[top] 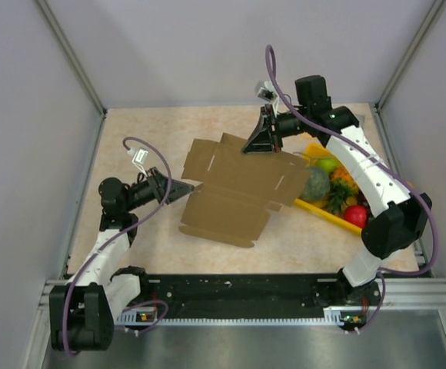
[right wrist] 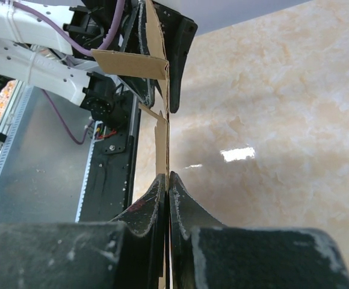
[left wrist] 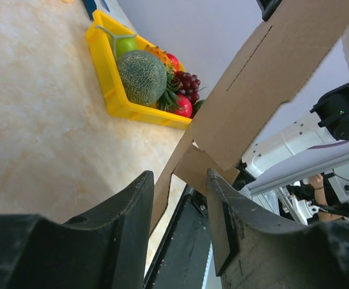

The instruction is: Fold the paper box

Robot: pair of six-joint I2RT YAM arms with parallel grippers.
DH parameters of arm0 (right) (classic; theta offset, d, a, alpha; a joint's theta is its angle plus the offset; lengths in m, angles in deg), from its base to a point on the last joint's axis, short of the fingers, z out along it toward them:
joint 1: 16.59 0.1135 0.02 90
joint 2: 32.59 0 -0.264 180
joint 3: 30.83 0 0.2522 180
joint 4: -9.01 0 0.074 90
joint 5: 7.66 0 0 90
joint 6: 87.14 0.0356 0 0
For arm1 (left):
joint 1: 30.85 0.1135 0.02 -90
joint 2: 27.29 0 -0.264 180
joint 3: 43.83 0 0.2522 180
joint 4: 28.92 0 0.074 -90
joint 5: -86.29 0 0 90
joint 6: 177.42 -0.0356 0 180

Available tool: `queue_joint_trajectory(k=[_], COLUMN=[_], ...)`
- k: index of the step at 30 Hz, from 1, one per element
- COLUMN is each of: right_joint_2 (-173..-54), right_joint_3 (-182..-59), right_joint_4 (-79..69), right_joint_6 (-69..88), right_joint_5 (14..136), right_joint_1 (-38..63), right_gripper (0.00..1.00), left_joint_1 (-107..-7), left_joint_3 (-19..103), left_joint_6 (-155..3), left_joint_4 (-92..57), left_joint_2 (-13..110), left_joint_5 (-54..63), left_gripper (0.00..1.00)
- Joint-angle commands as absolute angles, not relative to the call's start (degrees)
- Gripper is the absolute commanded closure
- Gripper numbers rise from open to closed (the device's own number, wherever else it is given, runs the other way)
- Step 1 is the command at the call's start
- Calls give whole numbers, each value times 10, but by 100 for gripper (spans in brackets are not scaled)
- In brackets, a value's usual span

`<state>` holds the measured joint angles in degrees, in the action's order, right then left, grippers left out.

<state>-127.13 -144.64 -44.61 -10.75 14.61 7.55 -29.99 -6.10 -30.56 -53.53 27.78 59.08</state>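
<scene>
My left gripper (left wrist: 180,179) sits at the left edge of the paper box (top: 234,192), jaws spread with a cardboard flap between them. The box, a mostly open sheet, spans the table's middle. At the box's far edge, my right gripper (right wrist: 167,180) pinches the cardboard tight. Just right of the box, a yellow tray (top: 315,206) holds fruit (top: 315,184).

The paper box (top: 234,192) spreads across the middle of the bench (top: 146,131), so we find no straight way from left to right there. The yellow tray (top: 319,210) blocks the right side, just beside the sheet, with the right arm (top: 369,173) arched over it. Bare bench runs along the back and the near edge.
</scene>
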Motion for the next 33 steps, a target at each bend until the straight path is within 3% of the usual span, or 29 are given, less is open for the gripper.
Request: queue_joint_trajectory(k=[1,8,18,24,29,33], right_joint_2=[-1237,-1232,-1227,-1220,-1216,-1211], right_joint_3=[-1433,-1429,-1410,-1403,-1400,-1394], right_joint_4=[-379,-353,-311,-303,-299,-298], right_joint_6=[-74,-51,-22,-18,-15,-17], right_joint_5=[104,96,76,74,69,70], right_joint_1=[71,71,73,77,78,76], right_gripper=[100,100,100,100,100,100], left_joint_1=[-330,-370,-391,-392,-392,-392], left_joint_3=[-46,-33,-30,-31,-32,-33], left_joint_6=[-328,-340,-338,-335,-345,-382], left_joint_4=[-552,-563,-597,-607,-598,-572], left_joint_2=[296,313,317,314,305,272], left_joint_5=[591,578,567,561,556,545], left_gripper=[54,49,58,73,99,100])
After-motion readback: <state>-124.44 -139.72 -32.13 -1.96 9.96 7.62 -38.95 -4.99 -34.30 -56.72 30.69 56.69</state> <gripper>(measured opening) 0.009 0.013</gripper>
